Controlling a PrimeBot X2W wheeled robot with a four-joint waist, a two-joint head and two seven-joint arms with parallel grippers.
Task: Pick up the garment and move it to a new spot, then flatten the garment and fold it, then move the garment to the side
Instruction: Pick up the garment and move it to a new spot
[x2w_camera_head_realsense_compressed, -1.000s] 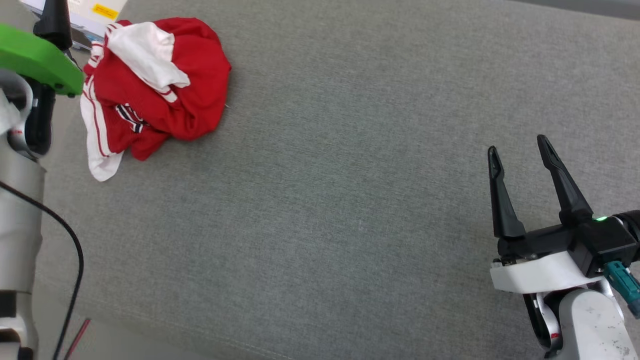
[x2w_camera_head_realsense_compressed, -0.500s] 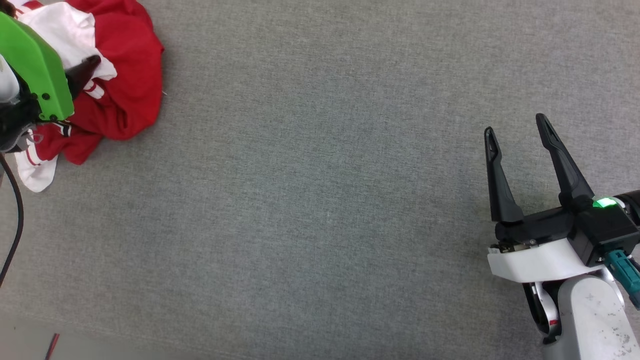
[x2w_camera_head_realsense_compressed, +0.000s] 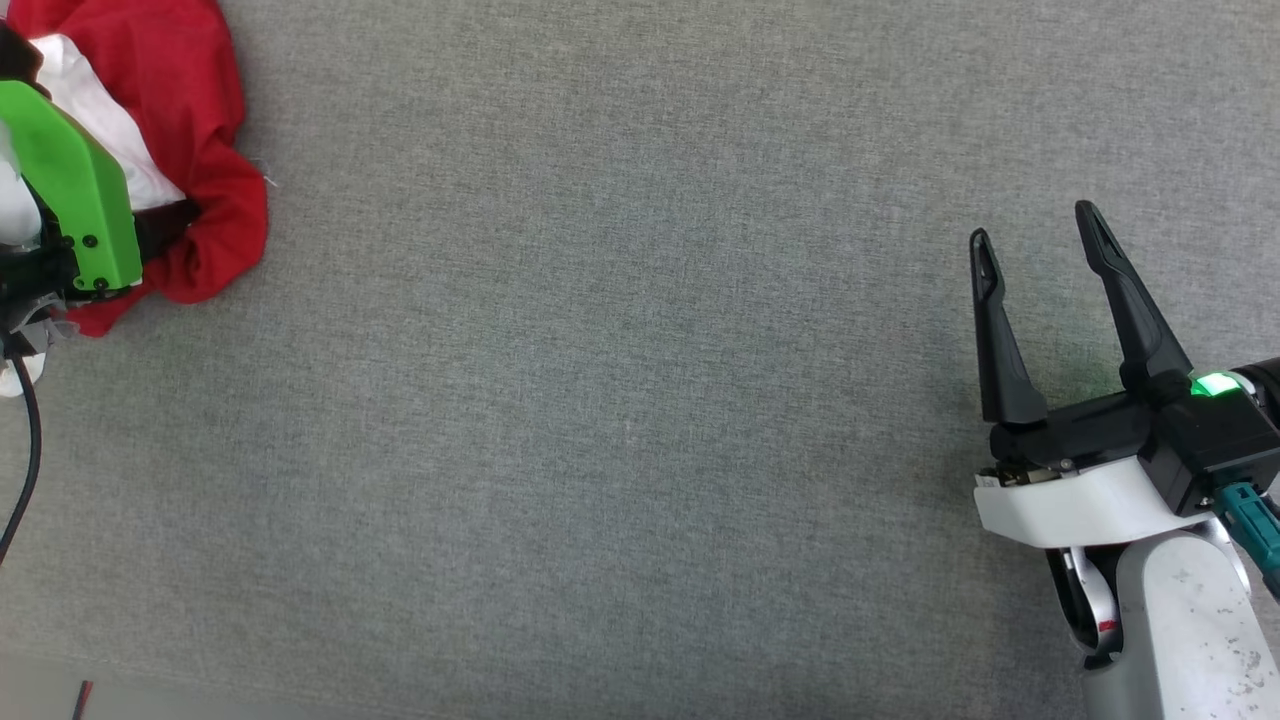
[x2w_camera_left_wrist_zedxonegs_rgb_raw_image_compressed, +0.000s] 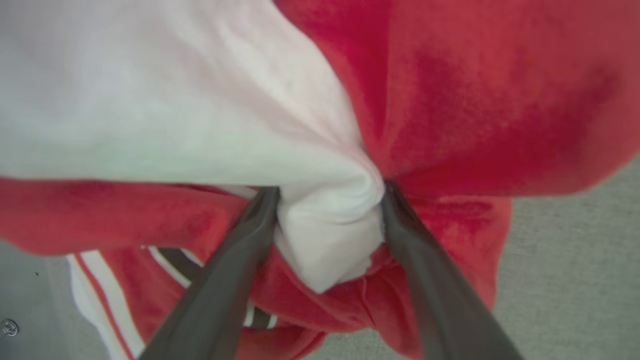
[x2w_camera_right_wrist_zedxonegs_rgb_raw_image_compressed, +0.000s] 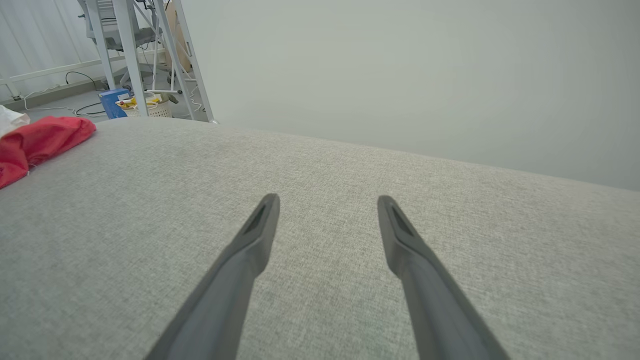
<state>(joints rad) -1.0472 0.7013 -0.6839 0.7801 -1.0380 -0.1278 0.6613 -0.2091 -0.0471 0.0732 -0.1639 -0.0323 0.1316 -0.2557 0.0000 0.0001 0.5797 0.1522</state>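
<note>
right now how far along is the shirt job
Nothing looks done: the garment lies crumpled on the grey surface. In hand: the left gripper has open fingers astride a white fold, not yet closed. Left: lift, move, flatten, fold, set aside. The right gripper hovers open.

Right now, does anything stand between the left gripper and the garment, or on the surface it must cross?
Nothing visible does. The left gripper, open, straddles a white fold of the garment; no object shows on the grey surface beside it.

Bright, even, near-shadowless light; close-range blur in left wrist view.
</note>
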